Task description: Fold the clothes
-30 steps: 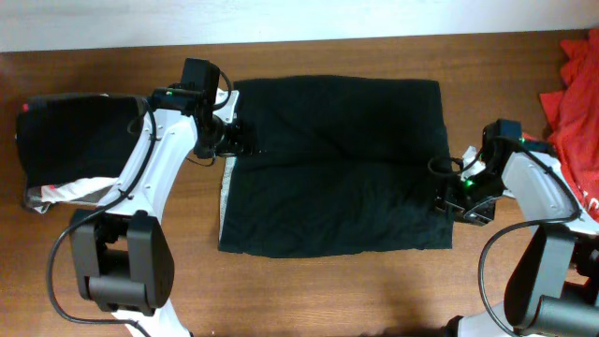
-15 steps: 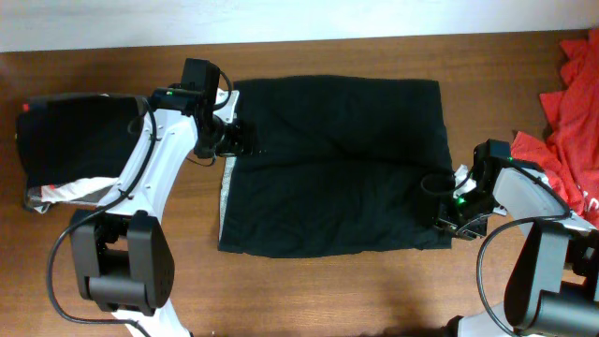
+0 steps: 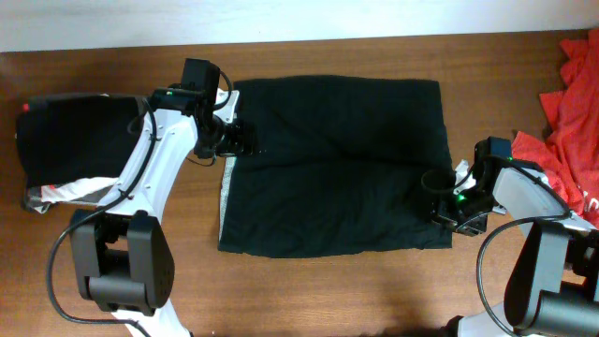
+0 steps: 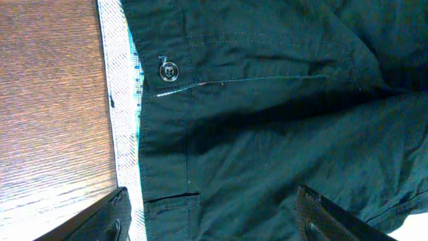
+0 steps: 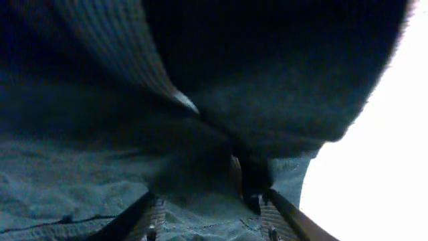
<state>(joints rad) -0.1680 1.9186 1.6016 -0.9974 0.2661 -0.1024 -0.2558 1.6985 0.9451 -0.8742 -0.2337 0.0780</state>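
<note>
Overhead, the black garment (image 3: 337, 168) is seen spread flat in the middle of the tabletop (image 3: 374, 290), its long axis running side to side between the two arms. Its waistband edge, marked by a button (image 4: 168, 69) and a pale lining strip, is turned toward the left arm.

The right end effector (image 3: 440, 187) is set on the garment's near right corner. In the right wrist view its fingers are narrowed around a raised pucker of dark cloth (whether it is pinched cannot be told).

The left end effector (image 3: 236, 140) is placed over the middle of the left edge, its fingers spread wide above the cloth and nothing held.

The cloth lies inward from both. The right arm is judged better placed to carry its corner across the long axis.
</note>
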